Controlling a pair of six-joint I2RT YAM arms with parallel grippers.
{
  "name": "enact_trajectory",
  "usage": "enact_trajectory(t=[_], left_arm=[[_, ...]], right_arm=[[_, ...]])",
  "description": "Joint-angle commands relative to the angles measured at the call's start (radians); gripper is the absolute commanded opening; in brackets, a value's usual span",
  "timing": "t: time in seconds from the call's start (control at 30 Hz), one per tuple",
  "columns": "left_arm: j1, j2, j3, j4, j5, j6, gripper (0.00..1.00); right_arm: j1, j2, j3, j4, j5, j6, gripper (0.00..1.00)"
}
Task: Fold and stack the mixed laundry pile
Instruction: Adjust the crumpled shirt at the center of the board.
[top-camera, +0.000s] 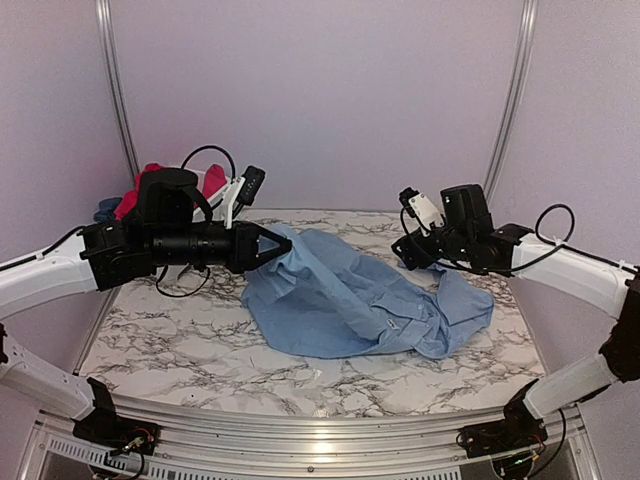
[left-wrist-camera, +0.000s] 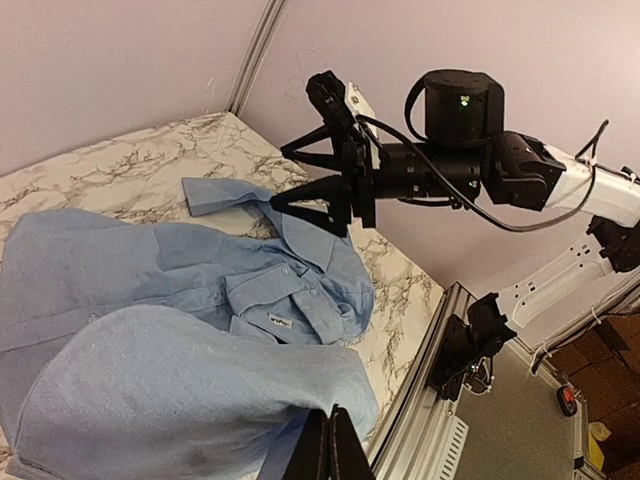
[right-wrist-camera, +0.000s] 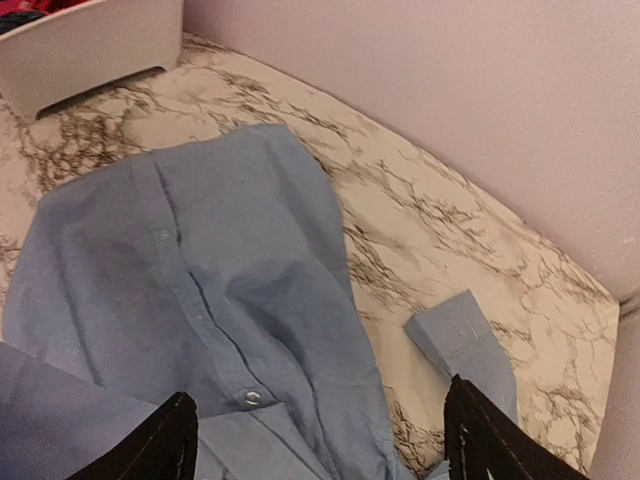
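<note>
Marbled table (top-camera: 180, 340) under pale lilac walls carries the light blue shirt (top-camera: 340, 300), which lies crumpled from the middle toward the right edge. Its left side is drawn up off the surface where the left hand (top-camera: 275, 245), pressed together, pinches a fold of the cloth. The right hand (top-camera: 412, 252) hangs spread over the shirt's right side with fabric beneath but only air between its fingers (right-wrist-camera: 480, 430), gripping nothing that I can see. The rest of the laundry, including red clothes (top-camera: 127, 203), sits in the white basket (right-wrist-camera: 90, 45) at the back-left corner. The main risk is the single pinch: it looks shallow and near an edge, so a pull to the left could slip the cloth free or drag the whole shirt across the table in a bunch instead of spreading it. If the right hand goes down and closes on the cloth, it may gather several layers at once, button strip and back panel together, and lock the creases in. One sleeve cuff (right-wrist-camera: 462, 338) lies flat on the table apart from the body; lifting the shirt without minding it could twist the sleeve underneath. A pull toward the right edge could let the hem slide off the table.
</note>
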Motion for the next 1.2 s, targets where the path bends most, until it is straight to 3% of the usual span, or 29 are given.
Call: enact_trajectory(t=[0.0,0.2,0.4,0.57,0.7,0.73,0.83,1.0,1.07,1.17], left_arm=[[-0.002,0.149,0.186,-0.042,0.008,0.080,0.00],[0.007,0.247,0.325,-0.063,0.075,0.169,0.00],[0.004,0.055,0.172,-0.124,0.292,0.377,0.00],[-0.044,-0.102,-0.044,-0.293,0.174,0.368,0.00],[-0.098,-0.133,-0.213,-0.382,-0.070,0.303,0.02],[-0.104,-0.133,-0.235,-0.404,-0.161,0.284,0.08],[-0.105,-0.165,-0.289,-0.409,-0.329,0.220,0.48],[-0.079,-0.304,-0.319,-0.357,-0.436,0.206,0.68],[0.011,-0.346,-0.330,-0.298,-0.386,0.166,0.73],[0.119,-0.326,-0.341,-0.257,-0.302,0.128,0.73]], right_arm=[[0.134,-0.141,-0.001,0.050,-0.248,-0.031,0.79],[0.146,-0.214,-0.076,0.081,-0.468,-0.040,0.81],[0.145,-0.187,-0.092,0.043,-0.471,-0.066,0.77],[0.141,-0.180,-0.125,0.030,-0.533,-0.059,0.76],[0.153,-0.146,-0.142,0.012,-0.549,-0.050,0.74],[0.155,-0.129,-0.133,0.006,-0.557,-0.052,0.72],[0.166,-0.080,-0.106,-0.018,-0.566,-0.071,0.70],[0.198,0.017,-0.051,-0.031,-0.556,-0.115,0.68],[0.226,0.076,-0.022,-0.029,-0.547,-0.144,0.68],[0.274,0.200,0.044,-0.051,-0.515,-0.194,0.65]])
